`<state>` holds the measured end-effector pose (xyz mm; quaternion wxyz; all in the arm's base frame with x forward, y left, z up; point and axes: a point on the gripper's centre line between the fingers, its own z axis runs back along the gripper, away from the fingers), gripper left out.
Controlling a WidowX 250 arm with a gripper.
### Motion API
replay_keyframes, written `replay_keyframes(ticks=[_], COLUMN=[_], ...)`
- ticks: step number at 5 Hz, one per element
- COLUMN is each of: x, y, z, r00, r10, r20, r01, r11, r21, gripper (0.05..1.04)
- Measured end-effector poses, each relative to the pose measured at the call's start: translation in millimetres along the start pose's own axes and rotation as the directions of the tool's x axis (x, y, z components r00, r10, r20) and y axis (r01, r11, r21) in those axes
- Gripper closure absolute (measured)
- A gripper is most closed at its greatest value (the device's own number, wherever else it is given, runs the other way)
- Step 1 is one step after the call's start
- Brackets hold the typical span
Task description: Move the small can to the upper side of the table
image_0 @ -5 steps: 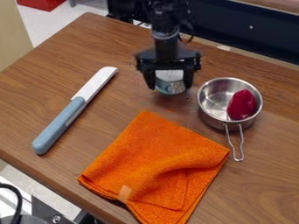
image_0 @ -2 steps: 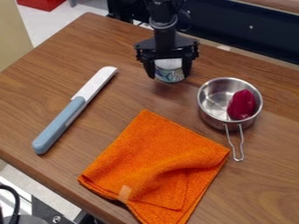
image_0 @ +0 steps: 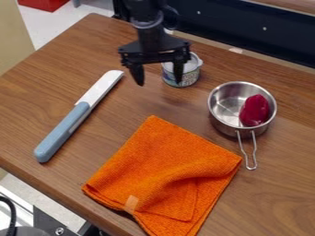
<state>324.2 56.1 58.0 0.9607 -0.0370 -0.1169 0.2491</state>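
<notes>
1. The wooden table (image_0: 283, 184) spreads under everything you're working with, its far edge running below the dark panel at the top of your view.
2. Your black arm (image_0: 148, 23) comes in from the top edge and hangs over the upper part of the table. Its claw (image_0: 159, 82) is spread, with a wide gap between the two fingers; one finger overlaps the left part of the can in your view, though you can't tell whether they touch.
3. You have an orange cloth (image_0: 166, 170) at the lower middle, with folds and a raised crease.
4. On the left lies a knife (image_0: 61, 131), its blue-gray handle toward you and its pale blade slanting up and right.
5. To the right sits a metal pan (image_0: 229, 103), its wire handle pointing down toward you, near the cloth's right corner.
6. Your small can (image_0: 190, 77) is upright on the table's upper side, up and left of the pan and apart from it.
7. A dark red lump (image_0: 254, 110) rests inside the pan.
</notes>
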Motion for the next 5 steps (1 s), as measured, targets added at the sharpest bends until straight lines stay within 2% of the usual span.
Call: replay_keyframes(ticks=[1, 2, 3, 4, 5], x=[-14, -33, -59, -80, -92], y=[13, 19, 10, -11, -29], z=[25, 39, 43, 44, 42], r00=[0.999, 0.997, 0.996, 0.991, 0.986], r10=[-0.011, -0.030, -0.086, -0.136, -0.167], r20=[0.053, 0.069, 0.025, 0.003, 0.014], r01=[0.012, 0.031, 0.087, 0.136, 0.167], r11=[1.000, 0.999, 0.996, 0.990, 0.986], r21=[-0.014, -0.018, -0.025, -0.019, -0.001], gripper=[0.083, 0.083, 0.083, 0.083, 0.083])
